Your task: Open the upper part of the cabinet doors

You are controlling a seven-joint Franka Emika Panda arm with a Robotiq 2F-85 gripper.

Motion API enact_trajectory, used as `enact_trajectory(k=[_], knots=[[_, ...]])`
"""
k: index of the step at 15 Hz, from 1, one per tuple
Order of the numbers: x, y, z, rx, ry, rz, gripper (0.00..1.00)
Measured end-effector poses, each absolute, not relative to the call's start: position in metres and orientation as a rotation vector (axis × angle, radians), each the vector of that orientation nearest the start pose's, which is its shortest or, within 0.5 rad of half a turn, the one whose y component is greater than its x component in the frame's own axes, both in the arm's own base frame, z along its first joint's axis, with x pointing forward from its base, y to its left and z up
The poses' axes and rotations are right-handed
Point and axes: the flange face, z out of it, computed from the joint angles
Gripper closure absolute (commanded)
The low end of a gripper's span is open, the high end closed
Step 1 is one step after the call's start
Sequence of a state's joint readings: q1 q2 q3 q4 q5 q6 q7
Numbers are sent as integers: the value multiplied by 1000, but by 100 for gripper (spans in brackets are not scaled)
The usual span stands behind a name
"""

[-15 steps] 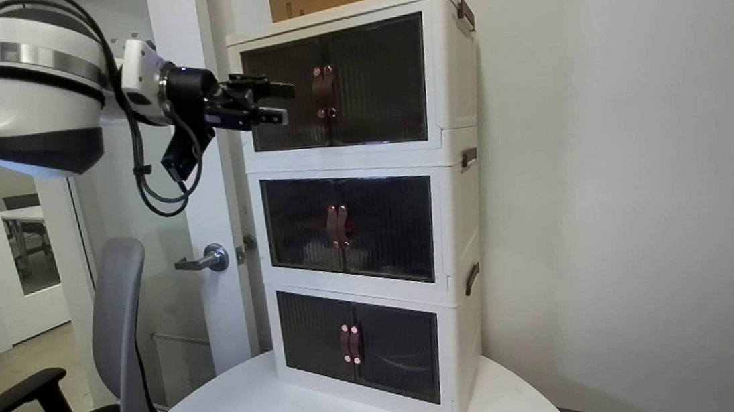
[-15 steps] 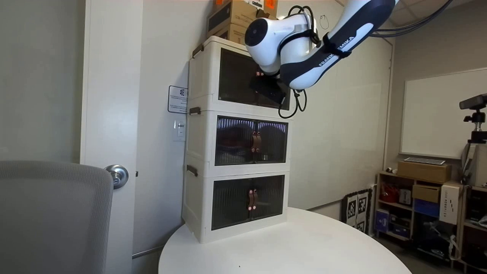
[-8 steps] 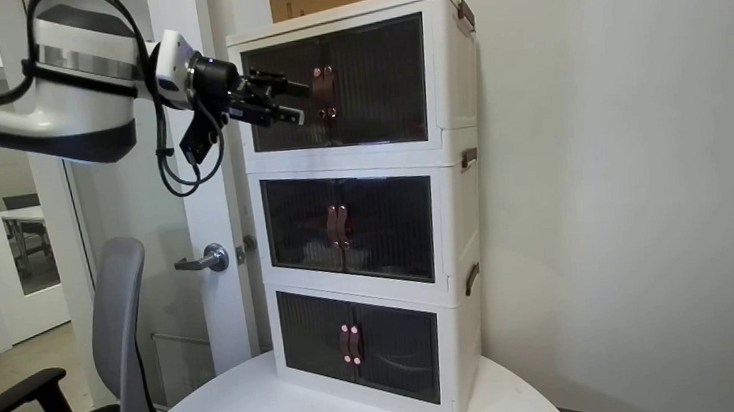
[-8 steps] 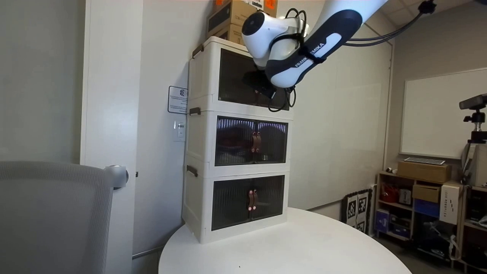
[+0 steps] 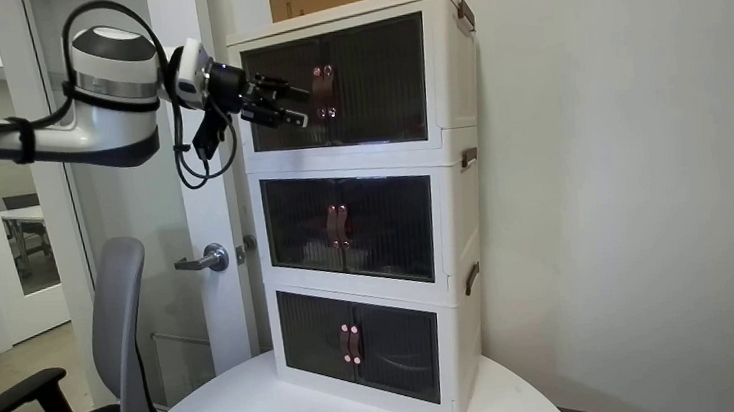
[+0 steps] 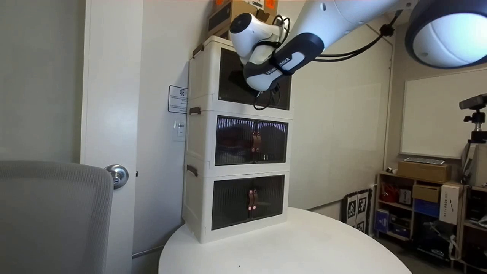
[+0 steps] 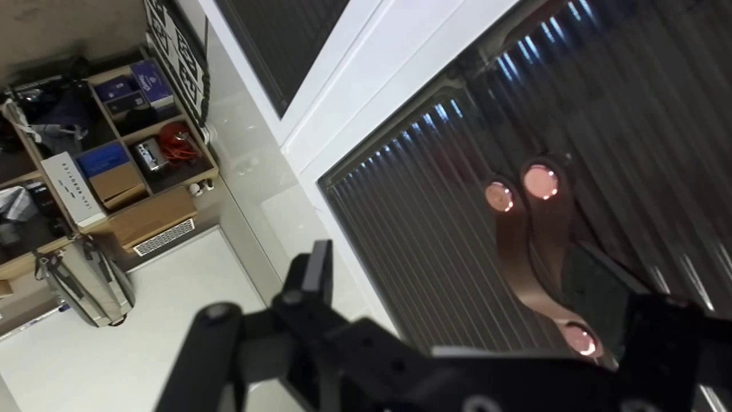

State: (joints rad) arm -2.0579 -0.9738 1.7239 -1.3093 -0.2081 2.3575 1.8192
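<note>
White, the three-tier cabinet [image 5: 362, 157] stands on a round table [image 6: 304, 243], its smoked, ribbed upper double doors [image 5: 377, 84] closed at the top; the Robotiq gripper [image 5: 300, 107], fingers [image 5: 294, 117] spread, is in front of them near the brown, coppery-studded strap handles [image 7: 512, 249], though whether it touches them I cannot tell

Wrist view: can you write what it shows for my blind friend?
An open black gripper faces the closed, dark, ribbed upper cabinet doors, with two brown strap handles. Wooden shelves and a whiteboard appear tilted at the left.
</note>
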Motion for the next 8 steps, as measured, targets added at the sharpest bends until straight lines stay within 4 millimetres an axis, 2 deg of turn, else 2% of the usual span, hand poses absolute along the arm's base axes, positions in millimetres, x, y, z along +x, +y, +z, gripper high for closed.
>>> enact_trajectory(k=[4, 8], knots=[[741, 158, 553, -1957, 1781, -2077, 0], [750, 160, 554, -1915, 1802, -2171, 0]])
